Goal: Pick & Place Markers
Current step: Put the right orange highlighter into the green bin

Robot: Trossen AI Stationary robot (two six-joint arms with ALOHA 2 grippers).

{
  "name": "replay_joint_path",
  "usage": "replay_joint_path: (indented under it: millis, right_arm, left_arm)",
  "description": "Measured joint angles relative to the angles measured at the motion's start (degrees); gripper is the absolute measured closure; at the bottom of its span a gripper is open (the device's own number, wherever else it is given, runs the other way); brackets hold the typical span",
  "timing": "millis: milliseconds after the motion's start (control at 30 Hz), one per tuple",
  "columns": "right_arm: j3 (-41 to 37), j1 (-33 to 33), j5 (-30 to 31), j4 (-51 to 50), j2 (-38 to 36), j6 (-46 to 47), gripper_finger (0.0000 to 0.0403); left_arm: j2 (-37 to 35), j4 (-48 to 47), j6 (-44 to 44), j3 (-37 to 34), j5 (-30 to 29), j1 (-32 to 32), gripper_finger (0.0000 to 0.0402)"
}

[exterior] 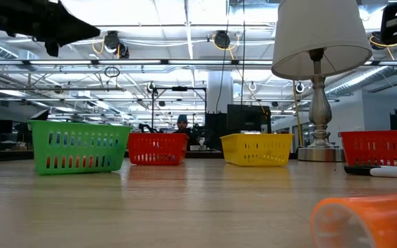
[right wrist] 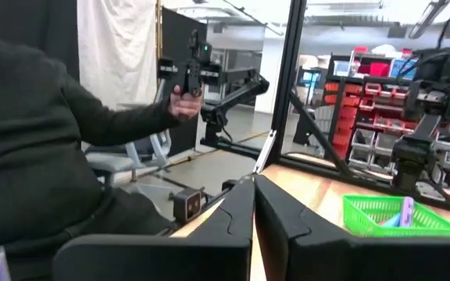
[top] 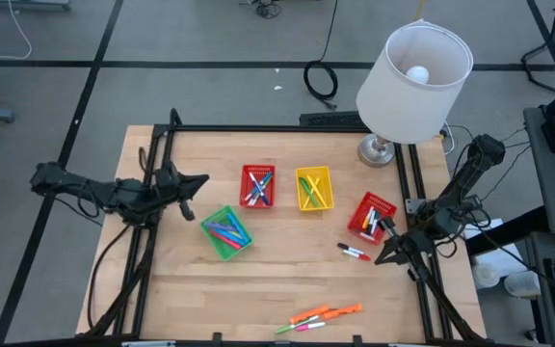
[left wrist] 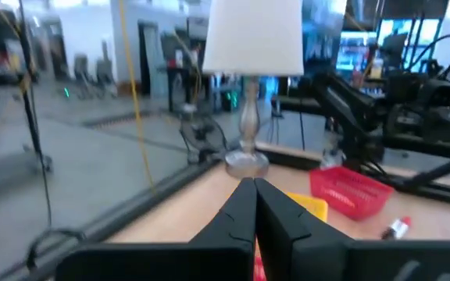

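Four small plastic mesh baskets sit on the pale wooden table (top: 191, 289): a green basket (top: 226, 232), a red basket at the middle (top: 257, 186), a yellow basket (top: 314, 188) and a second red basket on the right (top: 371, 217). We see thin capped marker pens lying inside each of them, pink and blue ones in the green basket. Two loose markers, one black and white, one red and white (top: 354, 253), lie on the wood just beside the right red basket, and a cluster of orange, pink and green markers (top: 324, 316) lies near the table's front edge, well apart from the baskets. We find the left gripper (top: 200, 181) raised above the table's left side, near the green basket, its dark fingers pressed together on nothing. We find the right gripper (top: 382, 259) at the right edge, close to the two loose markers, its fingers likewise closed and empty. A white-shaded lamp with a metal base (top: 413, 69) stands at the far right corner. We glimpse a person in a dark sweater (right wrist: 45, 148) seated beyond the table.
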Motion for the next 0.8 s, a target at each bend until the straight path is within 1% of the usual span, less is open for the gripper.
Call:
replay_joint_path:
  millis: [67, 167, 233, 267, 333, 400, 500, 567, 633, 733, 800]
  right_arm:
    - [0.0, 0.0, 0.0, 0.8, 0.0, 0.2, 0.0403]
    - [0.0, 0.0, 0.0, 1.4, 0.0, 0.2, 0.0403]
    - [0.0, 0.0, 0.2, 1.7, 0.0, -0.7, 0.0403]
    - [0.0, 0.0, 0.3, 2.1, 0.0, -1.7, 0.0403]
    - [0.0, 0.0, 0.3, 3.1, 0.0, -5.2, 0.0403]
    - [0.0, 0.0, 1.3, 5.4, 0.0, -9.8, 0.0403]
    - [0.0, -0.1, 3.9, 8.0, -0.1, -14.9, 0.0403]
    - [0.0, -0.1, 5.5, 8.0, -0.1, -15.9, 0.0403]
    - [0.0, -0.1, 6.1, 7.6, 0.0, -15.9, 0.0403]
    - [0.0, -0.1, 6.1, 7.3, 0.1, -15.0, 0.0403]
    - [0.0, -0.1, 6.0, 7.3, 0.3, -13.9, 0.0403]
  left_arm:
    - [0.0, 4.9, 3.9, -1.4, -1.8, -2.3, 0.0399]
    - [0.0, 11.8, 9.1, -3.6, -2.4, -5.3, 0.04]
    - [0.1, 18.4, 13.7, -6.0, -2.7, -6.3, 0.0399]
    - [0.1, 23.0, 16.2, -7.5, -2.3, -6.2, 0.0399]
    - [0.1, 33.8, 20.7, -10.9, 0.4, -5.7, 0.04]
    - [0.1, 40.9, 23.4, -13.9, 2.6, -4.7, 0.04]
    - [0.2, 36.7, 25.4, -13.2, 2.1, -3.0, 0.04]
    - [0.2, 34.6, 25.3, -12.4, 1.7, -2.0, 0.04]
    - [-0.1, 32.4, 25.4, -11.9, 2.9, -1.5, 0.04]
    - [0.1, 24.8, 25.4, -11.2, 7.1, 0.1, 0.04]
    - [0.1, 19.1, 24.1, -10.5, 11.3, 2.6, 0.04]
